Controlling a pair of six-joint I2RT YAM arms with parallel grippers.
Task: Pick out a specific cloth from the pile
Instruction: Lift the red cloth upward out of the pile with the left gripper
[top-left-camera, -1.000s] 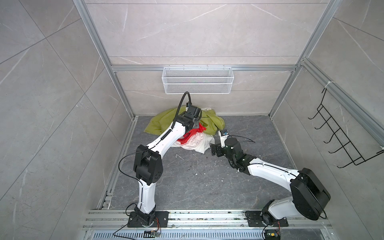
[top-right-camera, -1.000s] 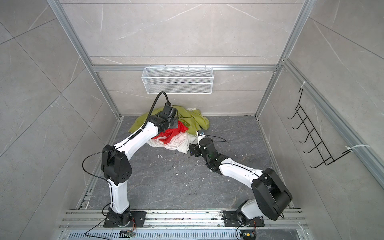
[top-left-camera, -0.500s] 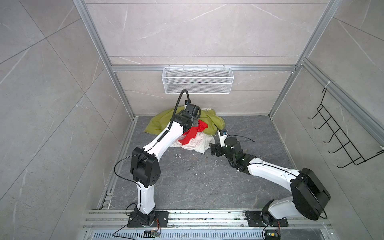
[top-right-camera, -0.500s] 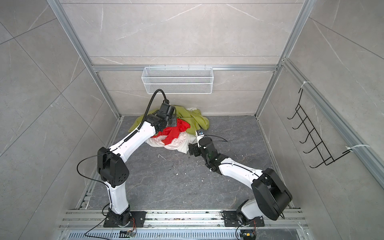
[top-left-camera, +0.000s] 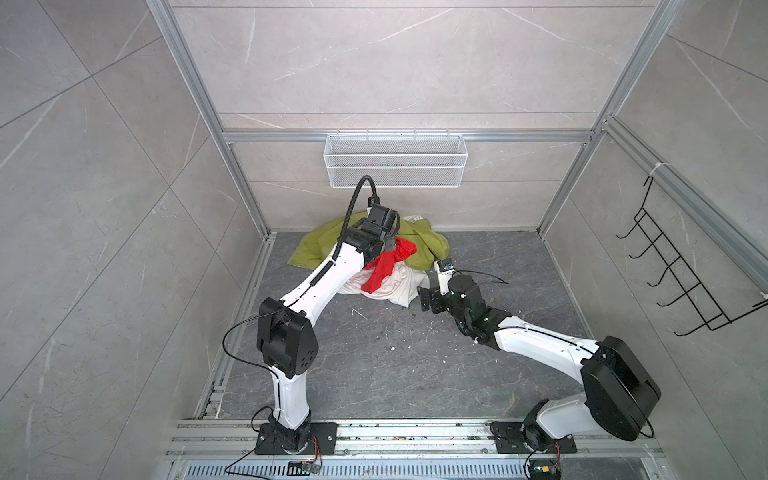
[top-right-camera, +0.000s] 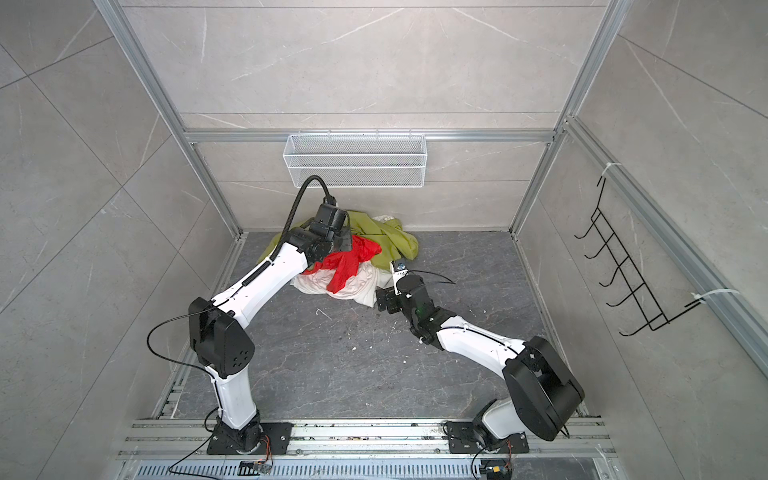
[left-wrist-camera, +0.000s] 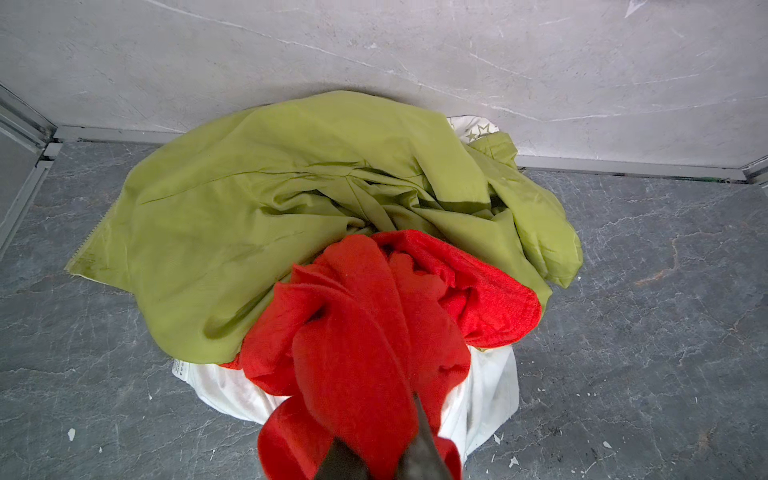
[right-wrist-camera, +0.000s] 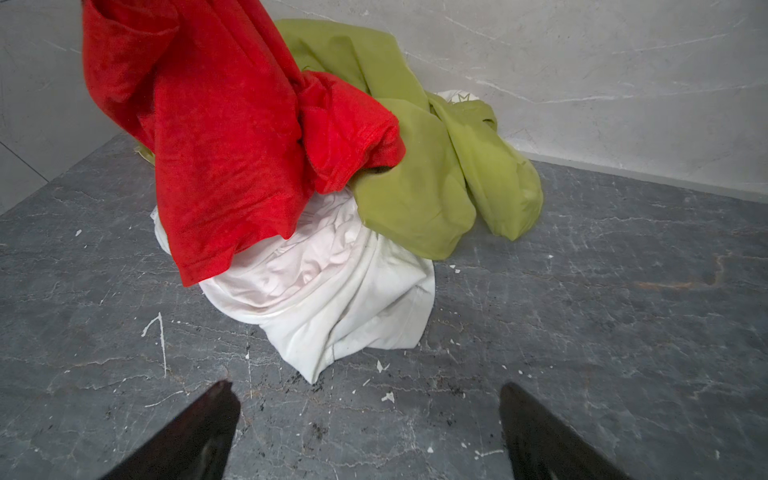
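Red cloth (top-left-camera: 384, 266) hangs lengthwise below our left pincer (top-left-camera: 394, 244), which is clamped on its upper end; its lower end drapes the white cloth (right-wrist-camera: 332, 291), so we should lift higher. Right pincer (right-wrist-camera: 365, 386) stands apart, empty.

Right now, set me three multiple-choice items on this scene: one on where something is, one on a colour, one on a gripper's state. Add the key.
1. The bright red thin cloth is:
A. pinched in the left gripper, hanging over the white crumpled cloth
B. buried out of sight
C. spread flat, untouched

2. The largest cloth in the pile is:
A. blue
B. olive-green
C. black

3. The right gripper is:
A. shut on the white crumpled cloth
B. shut on nothing
C. open and empty

Key:
1 A, the left wrist view shows red fabric bunched between the fingers.
2 B, the olive-green cloth spreads widest.
3 C, its jaws stand wide apart over bare dark grey floor.
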